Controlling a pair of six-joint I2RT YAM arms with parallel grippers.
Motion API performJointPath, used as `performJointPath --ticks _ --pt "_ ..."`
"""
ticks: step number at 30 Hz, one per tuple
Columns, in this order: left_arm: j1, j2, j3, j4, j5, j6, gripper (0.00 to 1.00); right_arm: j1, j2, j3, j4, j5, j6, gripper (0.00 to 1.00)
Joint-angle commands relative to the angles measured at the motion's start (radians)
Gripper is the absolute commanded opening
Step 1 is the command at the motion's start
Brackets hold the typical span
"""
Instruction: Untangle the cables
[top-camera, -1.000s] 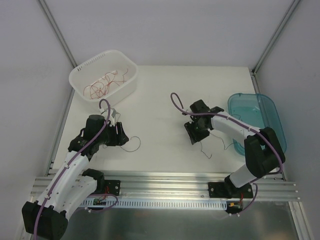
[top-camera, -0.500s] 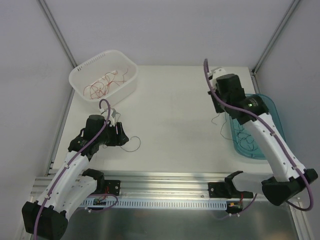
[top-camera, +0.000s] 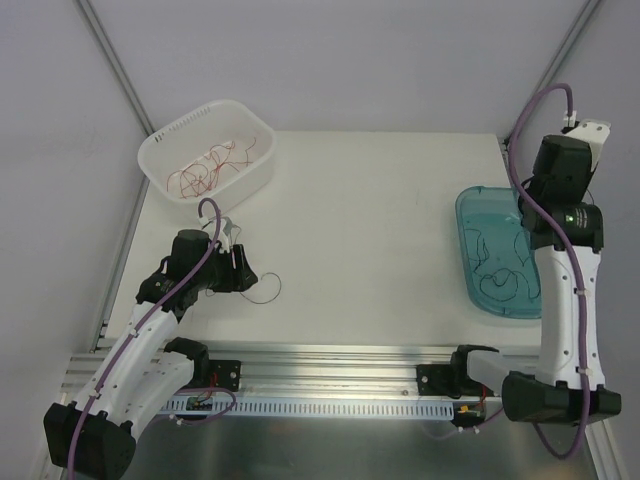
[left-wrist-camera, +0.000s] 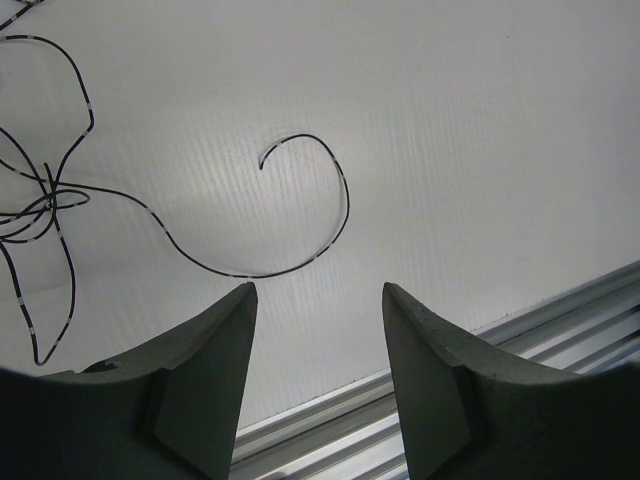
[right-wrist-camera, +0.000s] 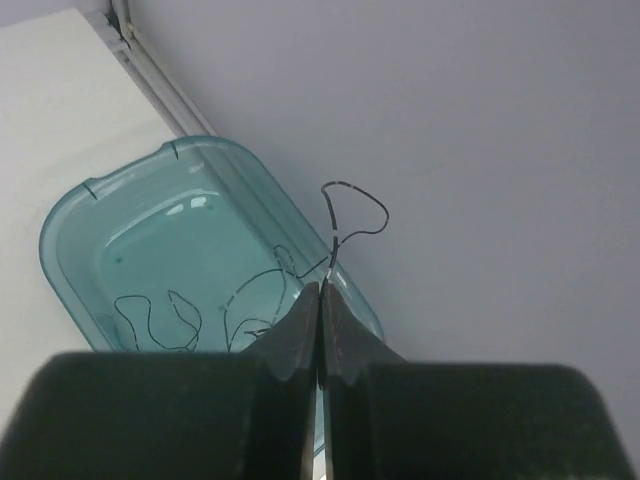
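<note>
Several hair-thin curly wires are lying in three places, and one more is hanging in the air. That one, a thin black wire (right-wrist-camera: 352, 212), is looping up from the right gripper (right-wrist-camera: 320, 292), whose fingers are pressing flat together on it. Beneath it, I am seeing a translucent teal plastic tray (right-wrist-camera: 70, 225) with more loose black wires (right-wrist-camera: 170, 320) curling on its floor. From the top camera the tray (top-camera: 470, 215) is sitting at the table's right edge, with the right arm raised high over its far side.

A second black wire (left-wrist-camera: 300, 230) is lying on the white table (top-camera: 360, 230), ending in a hook. It is running left into a knot of black loops (left-wrist-camera: 40, 200). The left gripper (left-wrist-camera: 318, 300) is positioned low just behind the wire, its fingers spread wide and gripping nothing. I cannot tell whether they are touching the table.

A bundle of red wires (top-camera: 205, 168) is resting inside a white slotted plastic basket (top-camera: 160, 135) at the far left corner, well apart from both grippers.
</note>
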Motion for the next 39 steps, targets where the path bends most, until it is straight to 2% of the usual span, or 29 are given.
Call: performJointPath --ticks 1,6,9,10,13,15,16,17,19,20,23,25,32,36,39 --pt "-0.003 -0.010 0.014 -0.004 0.010 0.004 0.54 -0.089 0.078 -0.094 0.058 -0.082 0.146 0.01" --pt "-0.003 -0.021 0.009 -0.004 0.010 0.004 0.54 -0.260 0.190 -0.204 0.076 -0.269 0.328 0.01" --pt "-0.003 -0.017 0.013 -0.004 0.009 0.007 0.54 -0.339 0.243 -0.299 0.108 -0.443 0.427 0.01" --pt "-0.003 -0.015 0.016 -0.004 0.007 0.009 0.54 -0.362 0.253 -0.351 0.121 -0.546 0.458 0.02" --pt "-0.003 -0.010 0.017 -0.004 0.010 0.010 0.54 -0.451 0.276 -0.422 0.138 -0.679 0.561 0.13" --pt "-0.003 -0.009 0.014 -0.004 0.012 0.010 0.54 -0.471 0.257 -0.470 0.141 -0.670 0.569 0.25" --pt "-0.003 -0.009 0.016 -0.004 0.013 0.010 0.54 -0.470 0.247 -0.474 0.127 -0.635 0.568 0.36" --pt "-0.003 -0.010 0.016 -0.004 0.013 0.010 0.54 -0.473 0.238 -0.473 0.115 -0.617 0.568 0.55" --pt "-0.003 -0.009 0.016 -0.004 0.012 0.010 0.54 -0.473 0.211 -0.462 0.074 -0.580 0.563 0.73" --pt "-0.003 -0.006 0.017 -0.004 0.009 0.010 0.54 -0.473 0.198 -0.455 0.063 -0.573 0.563 0.85" --pt "-0.002 -0.001 0.019 -0.004 0.009 0.009 0.54 -0.470 0.126 -0.438 0.038 -0.593 0.561 0.97" --pt "-0.002 0.000 0.016 -0.004 0.006 0.007 0.54 -0.468 0.061 -0.428 0.032 -0.639 0.555 1.00" --pt "-0.002 0.013 0.016 -0.004 -0.023 -0.005 0.54 -0.400 -0.082 -0.359 -0.037 -0.796 0.474 1.00" --pt "0.024 0.039 0.022 -0.004 -0.061 -0.057 0.56 -0.352 -0.167 -0.372 -0.039 -1.071 0.371 1.00" --pt "0.028 0.066 0.020 -0.017 -0.149 -0.164 0.56 -0.278 -0.217 -0.395 -0.068 -1.162 0.319 1.00"
